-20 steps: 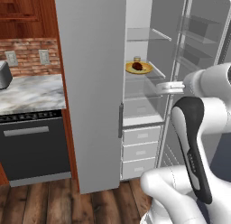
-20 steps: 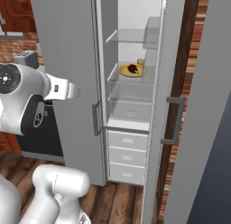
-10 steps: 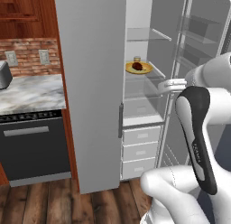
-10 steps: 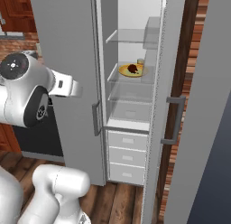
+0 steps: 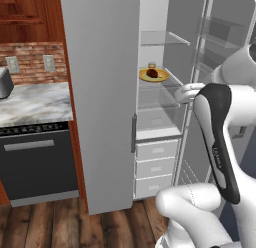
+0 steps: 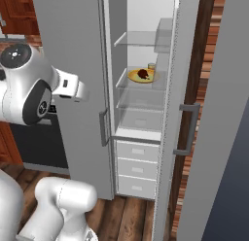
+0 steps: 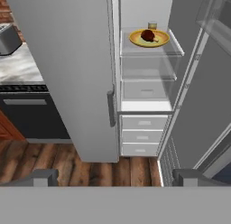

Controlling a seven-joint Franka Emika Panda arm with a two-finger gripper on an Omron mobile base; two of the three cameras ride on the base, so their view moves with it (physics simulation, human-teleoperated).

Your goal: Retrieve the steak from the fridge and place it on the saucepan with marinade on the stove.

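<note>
The tall grey double-door fridge (image 7: 81,69) stands with its right door open, white interior showing glass shelves and drawers. On a middle shelf inside it a round yellow plate (image 7: 161,39) carries the small dark red-brown steak (image 7: 147,35), a small jar (image 7: 152,25) just behind. The pincer (image 7: 115,177), jaws wide apart and empty, hangs well short of the fridge, the steak far ahead of it.

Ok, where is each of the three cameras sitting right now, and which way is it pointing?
Left base view: behind the arm's left, facing the open fridge; white arm rises at lower right.
Right base view: behind its right, facing the fridge interior; arm at lower left.
Hand view: on the hand, looking at the fridge and floor; the open gripper shows its fingertips at the bottom.
All three share the steak on its yellow plate.
</note>
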